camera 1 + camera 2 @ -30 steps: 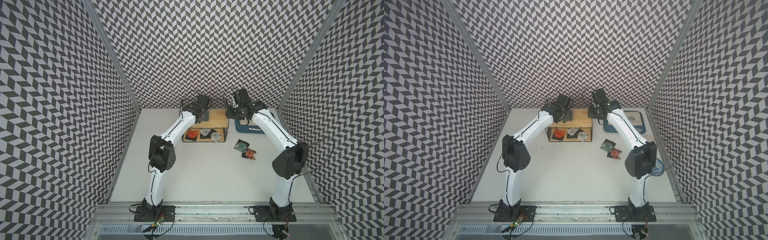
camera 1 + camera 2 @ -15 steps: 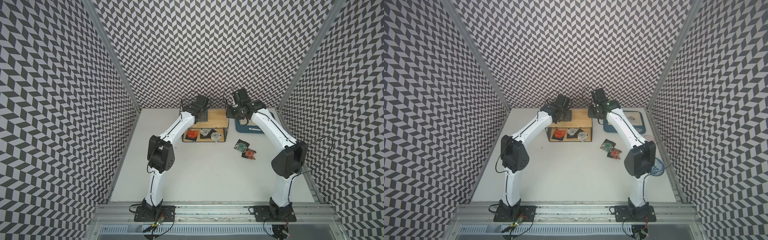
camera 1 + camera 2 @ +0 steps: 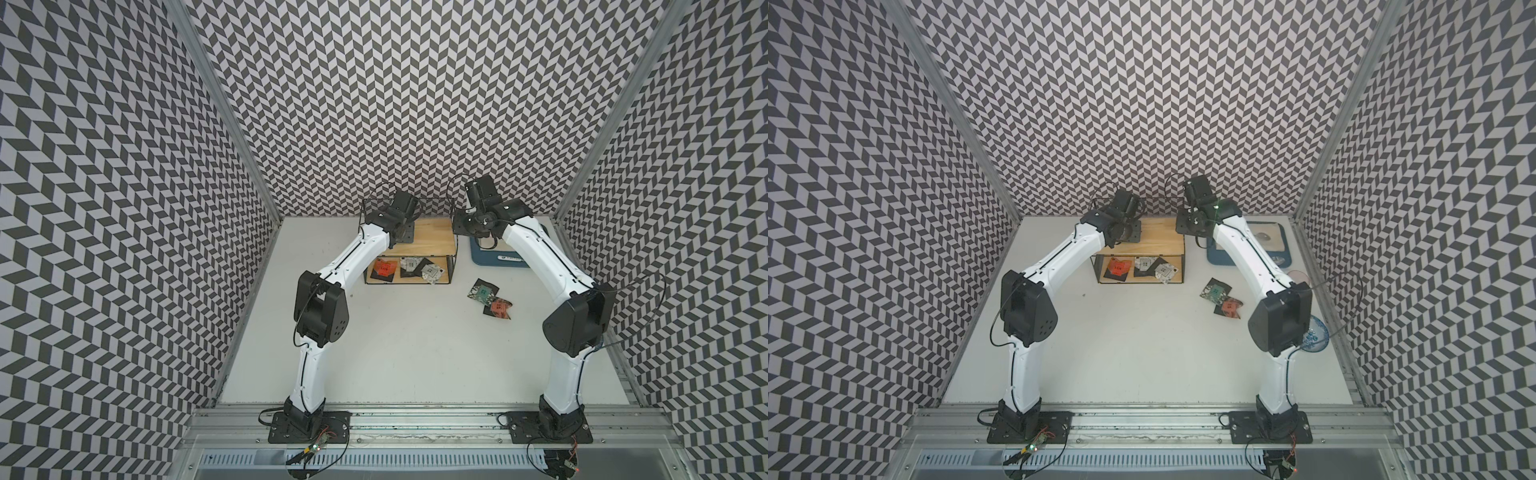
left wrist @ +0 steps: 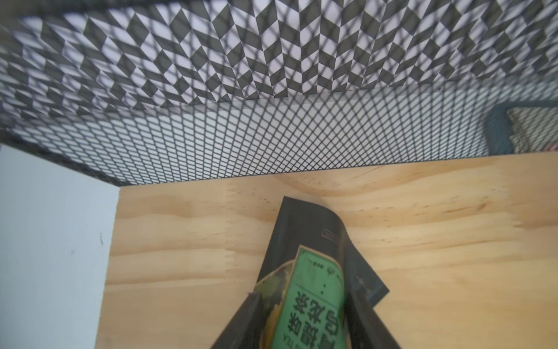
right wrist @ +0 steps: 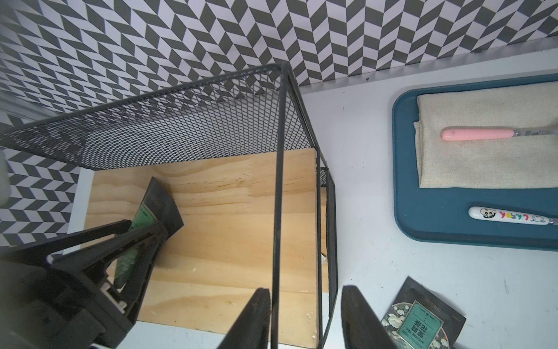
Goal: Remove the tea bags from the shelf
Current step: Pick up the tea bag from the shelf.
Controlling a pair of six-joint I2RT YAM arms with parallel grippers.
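The shelf (image 3: 432, 237) stands at the back of the table. On its top board (image 4: 181, 241) lies a green-fronted, black-edged tea bag (image 4: 305, 223). My left gripper (image 4: 303, 296) is shut on that bag, which bows between the fingers. The same bag (image 5: 160, 199) shows in the right wrist view. The lower board holds an orange-red tea bag (image 3: 383, 268) and two white ones (image 3: 411, 265). A teal tea bag (image 3: 482, 291) and an orange-red one (image 3: 498, 308) lie on the table to the right. My right gripper (image 5: 306, 290) is open astride the shelf's right top wire, one finger against it.
A blue tray (image 5: 437, 217) right of the shelf carries a beige cloth (image 5: 483, 169), a pink-handled utensil (image 5: 477, 134) and a white-handled one (image 5: 510, 216). A blue glass dish (image 3: 1314, 332) sits by the right wall. Patterned walls enclose three sides.
The left gripper's jaws have closed in on the green tea bag on the top board. Both arms have barely moved.
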